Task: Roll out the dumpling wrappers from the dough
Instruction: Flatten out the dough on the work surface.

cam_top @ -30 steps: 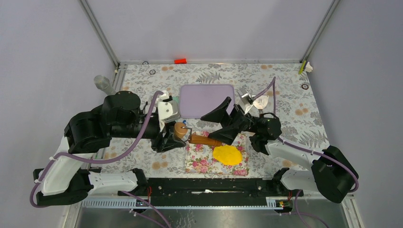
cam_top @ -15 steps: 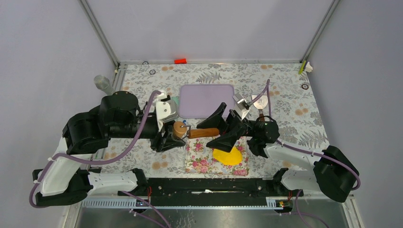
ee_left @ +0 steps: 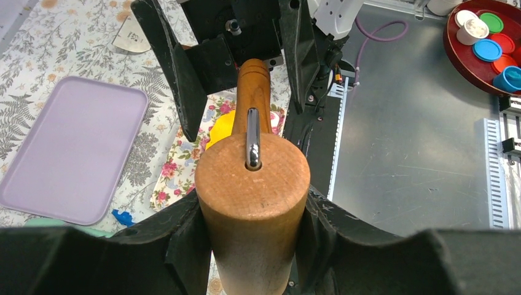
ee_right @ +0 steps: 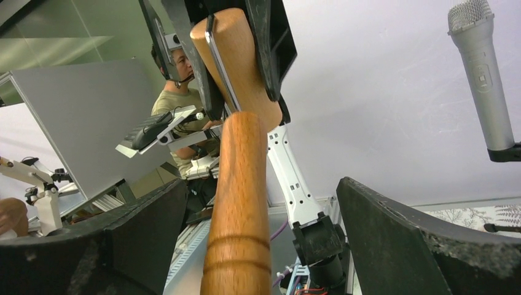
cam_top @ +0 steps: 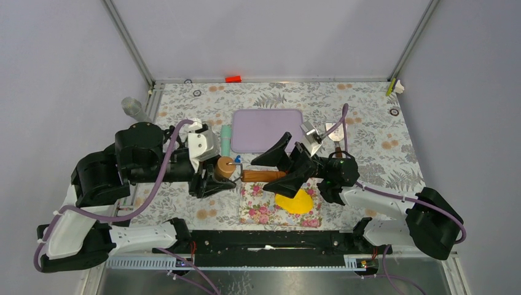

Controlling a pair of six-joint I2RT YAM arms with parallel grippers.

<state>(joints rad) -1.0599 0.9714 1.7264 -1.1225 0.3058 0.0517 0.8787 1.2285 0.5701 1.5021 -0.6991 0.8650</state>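
The left gripper point(cam_top: 216, 177) is clamped on the thick drum of the wooden roller point(ee_left: 252, 184). The right gripper point(cam_top: 270, 175) gapes wide, its fingers on either side of the roller's handle and clear of it. At its 5 o'clock, the dough point(cam_top: 298, 203) lies on the floral cloth point(cam_top: 255, 209), its upper edge hidden under the lower finger.

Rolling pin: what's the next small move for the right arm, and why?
Probably close the right end effector on the handle: its jaws stand wide open either side of it, while the left end effector clamps the roller. With both ends held, rolling the dough could start.
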